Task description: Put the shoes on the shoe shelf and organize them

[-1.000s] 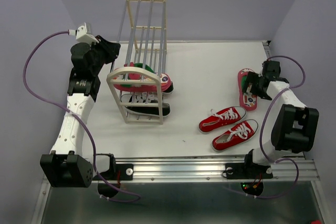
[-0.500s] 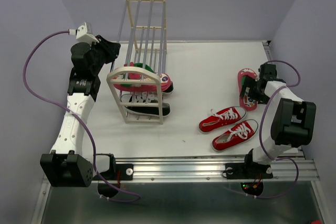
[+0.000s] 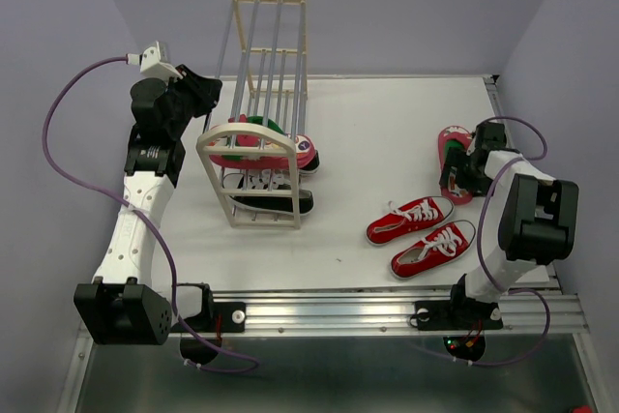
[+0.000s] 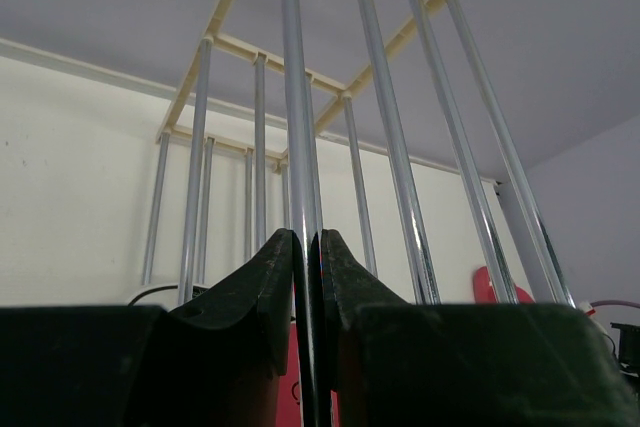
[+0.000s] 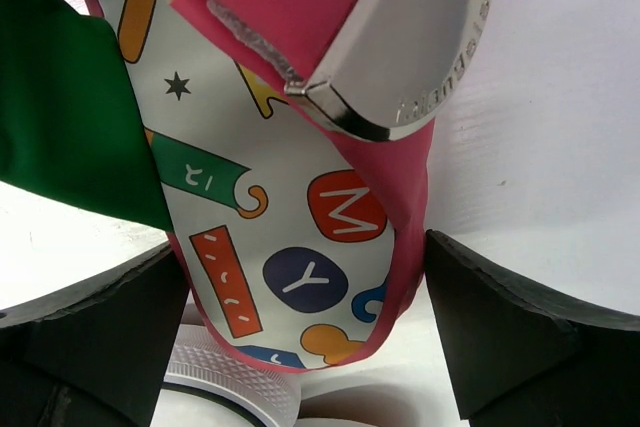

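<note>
The shoe shelf (image 3: 248, 148) stands left of centre, cream end frames joined by silver rods. Black sneakers (image 3: 267, 192) sit on a low tier, with one pink flip-flop (image 3: 261, 138) on the tier above. My left gripper (image 3: 200, 94) is shut on one silver rod (image 4: 293, 97) at the shelf's left side; its jaws (image 4: 307, 245) pinch it. The second flip-flop (image 3: 449, 142) lies on the table at the right. My right gripper (image 3: 457, 173) is open, and its fingers (image 5: 95, 332) straddle the heel of the flip-flop (image 5: 300, 197). Two red sneakers (image 3: 410, 221) lie side by side near the front right.
Purple walls close in on the left, back and right. The table's right edge runs just beyond the right gripper. A metal rail (image 3: 387, 311) with both arm bases lines the near edge. The red sneakers lie close below the right gripper.
My right arm has folded in and brought the gripper down and slightly left onto the heel end of the flip-flop. The left arm and the shelf have not moved.
</note>
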`<state>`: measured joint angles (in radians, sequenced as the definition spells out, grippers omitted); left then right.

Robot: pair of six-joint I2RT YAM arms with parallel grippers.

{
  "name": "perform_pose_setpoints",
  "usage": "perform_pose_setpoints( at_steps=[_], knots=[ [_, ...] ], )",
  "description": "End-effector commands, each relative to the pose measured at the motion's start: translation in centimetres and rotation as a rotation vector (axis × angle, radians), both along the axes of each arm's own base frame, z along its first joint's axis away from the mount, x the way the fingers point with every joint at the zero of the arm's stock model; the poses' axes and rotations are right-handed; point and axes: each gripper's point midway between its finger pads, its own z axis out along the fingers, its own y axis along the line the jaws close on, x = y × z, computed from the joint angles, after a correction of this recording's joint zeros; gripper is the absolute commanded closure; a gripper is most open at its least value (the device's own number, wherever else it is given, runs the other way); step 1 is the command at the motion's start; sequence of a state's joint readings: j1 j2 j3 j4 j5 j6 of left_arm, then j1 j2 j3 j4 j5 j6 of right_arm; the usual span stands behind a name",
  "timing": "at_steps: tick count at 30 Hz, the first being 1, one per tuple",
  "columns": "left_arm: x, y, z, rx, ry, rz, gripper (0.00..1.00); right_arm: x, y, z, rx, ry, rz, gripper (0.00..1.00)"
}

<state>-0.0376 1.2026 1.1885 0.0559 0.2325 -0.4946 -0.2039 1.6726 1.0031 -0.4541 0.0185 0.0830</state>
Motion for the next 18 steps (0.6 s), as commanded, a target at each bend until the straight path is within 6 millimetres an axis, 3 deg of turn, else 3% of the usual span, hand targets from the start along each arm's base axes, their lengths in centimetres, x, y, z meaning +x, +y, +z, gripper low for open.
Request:
perform_pose_setpoints(
  at_steps=[1,4,6,7,9,11,16,18],
  knots=[
    [0.8,0.4,-4.1,0.09,0.095,-0.001,0.85,0.4,-0.2,-1.4,0.002,0.004,0.013,0.0],
    [0.8,0.4,-4.1,0.09,0.095,-0.001,0.85,0.8,0.2,-1.1,0.021,-0.022,0.033,0.02],
    [0.7,0.4,-4.1,0.091,0.094,-0.002,0.85,1.1,0.5,-0.6,0.029,-0.046,0.049,0.1],
    [0.7,0.4,-4.1,0.091,0.093,-0.002,0.85,1.6,0.5,0.4,0.022,-0.09,0.059,0.32],
    [0.7,0.4,-4.1,0.091,0.093,-0.002,0.85,1.8,0.6,1.3,0.022,-0.135,0.066,0.65],
    [0.7,0.3,-4.0,0.09,0.091,-0.008,0.85,2.6,0.7,3.6,0.01,-0.221,0.088,0.86],
    [0.6,0.1,-3.8,0.087,0.086,-0.019,0.85,3.0,1.4,7.4,0.0,-0.368,0.129,0.99],
    [0.6,0.1,-3.8,0.087,0.085,-0.019,0.85,3.5,1.6,9.5,-0.005,-0.441,0.143,0.99]
  ],
)
